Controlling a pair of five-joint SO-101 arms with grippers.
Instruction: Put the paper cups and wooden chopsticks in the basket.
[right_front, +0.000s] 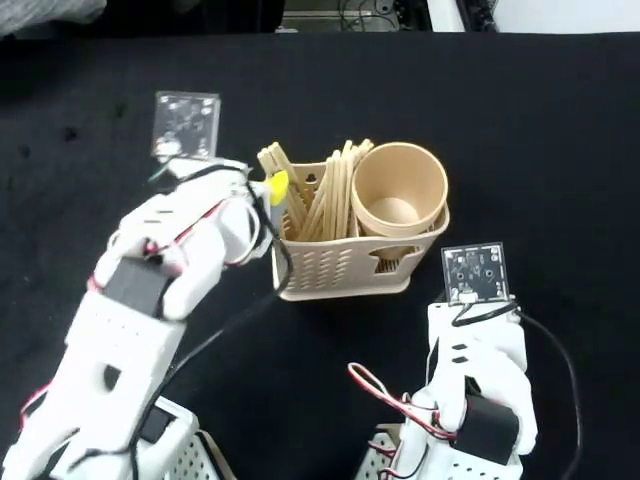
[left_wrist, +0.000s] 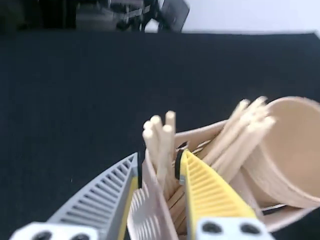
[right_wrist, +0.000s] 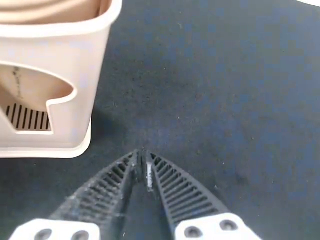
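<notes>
A beige slotted basket (right_front: 345, 270) stands mid-table. A paper cup (right_front: 398, 190) sits upright in its right end, and a bundle of wooden chopsticks (right_front: 335, 195) leans beside the cup. My left gripper (left_wrist: 159, 157) is at the basket's left end and straddles its wall (left_wrist: 150, 215). The grey finger (left_wrist: 120, 185) is outside and the yellow finger (left_wrist: 200, 190) inside. It is part open around a few chopsticks (left_wrist: 160, 135) that stand in the basket, tips up. My right gripper (right_wrist: 143, 157) is shut and holds nothing. It is low over the black cloth, just off the basket's front right corner (right_wrist: 55, 50).
The table is covered in black cloth (right_front: 540, 120), bare all round the basket. Square camera boards (right_front: 186, 125) sit on both wrists (right_front: 475, 272). Red and black cables (right_front: 385, 395) trail near the arm bases at the front edge.
</notes>
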